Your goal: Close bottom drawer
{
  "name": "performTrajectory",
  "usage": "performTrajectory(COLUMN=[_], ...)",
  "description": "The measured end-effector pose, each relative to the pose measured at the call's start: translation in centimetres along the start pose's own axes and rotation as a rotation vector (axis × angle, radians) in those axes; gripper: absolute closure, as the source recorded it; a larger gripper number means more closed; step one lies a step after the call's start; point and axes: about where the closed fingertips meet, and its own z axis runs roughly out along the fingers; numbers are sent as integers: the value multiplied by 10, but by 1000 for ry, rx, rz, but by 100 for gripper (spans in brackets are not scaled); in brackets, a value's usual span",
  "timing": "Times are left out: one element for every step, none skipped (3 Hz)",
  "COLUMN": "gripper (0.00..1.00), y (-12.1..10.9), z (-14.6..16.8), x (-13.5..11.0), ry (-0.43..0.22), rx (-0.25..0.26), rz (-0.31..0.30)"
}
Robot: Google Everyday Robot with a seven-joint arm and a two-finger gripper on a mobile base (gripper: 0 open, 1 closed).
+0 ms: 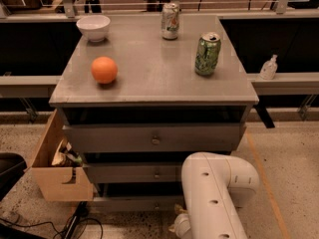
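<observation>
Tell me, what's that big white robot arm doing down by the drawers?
The robot's white arm is bent down in front of the grey cabinet. Its gripper is low near the floor, right by the bottom drawer, which it is meant to close. The arm hides most of the gripper, so I cannot tell if it touches the drawer. On top sit an orange ball, a white bowl, a green can and a second can, all left alone.

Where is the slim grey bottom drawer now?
In the camera view, the slim grey bottom drawer sits lowest in the grey cabinet, right of the light wooden box; the gripper is low by its front, under the white arm.
</observation>
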Motion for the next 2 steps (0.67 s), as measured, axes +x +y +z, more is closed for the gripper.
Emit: performTrajectory(gripper=[46, 71], y=[0, 0], z=[0, 0], x=[0, -1], ry=[0, -1], rx=[0, 1], rz=[0, 0])
